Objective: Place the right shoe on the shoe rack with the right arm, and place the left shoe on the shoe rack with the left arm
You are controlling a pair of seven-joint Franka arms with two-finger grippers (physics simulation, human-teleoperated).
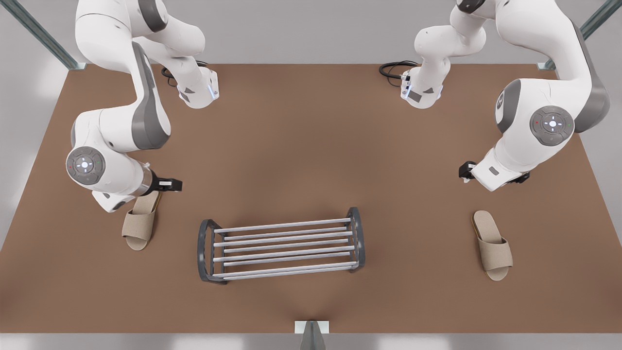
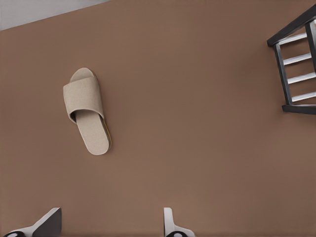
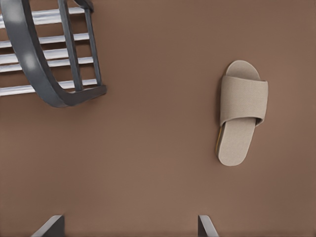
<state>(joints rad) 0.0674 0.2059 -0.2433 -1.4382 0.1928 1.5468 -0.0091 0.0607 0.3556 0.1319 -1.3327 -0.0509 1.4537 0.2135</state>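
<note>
The shoe rack [image 1: 282, 245] stands nearest, midway along the near edge of the brown surface [image 1: 301, 146]. Its silver bars run parallel to that edge between two dark grey arched end frames, and nothing lies on them.

Both shoes are beige slippers lying flat on the surface, well apart from the rack, one off each end. The right shoe [image 1: 140, 223] lies toward the surface's edge on the front view's left, toe pointing to the near edge and angled slightly toward that side edge. The left shoe [image 1: 492, 245] lies toward the opposite side edge, toe to the near edge and angled outward the other way.

Just farther back, the right hand [image 3: 128, 227] hangs above the surface over the heel end of the right shoe, as the front view has it. Its fingers [image 3: 52, 224] are spread wide and hold nothing; its wrist view takes in the shoe and one end of the rack.

The left hand [image 2: 111, 227] hovers a little farther from the near edge than the left shoe, not touching it. Its fingers [image 2: 170, 224] are also parted and empty.

At the far edge both arm bases stand, each beside a coil of black cable [image 1: 393, 68].
</note>
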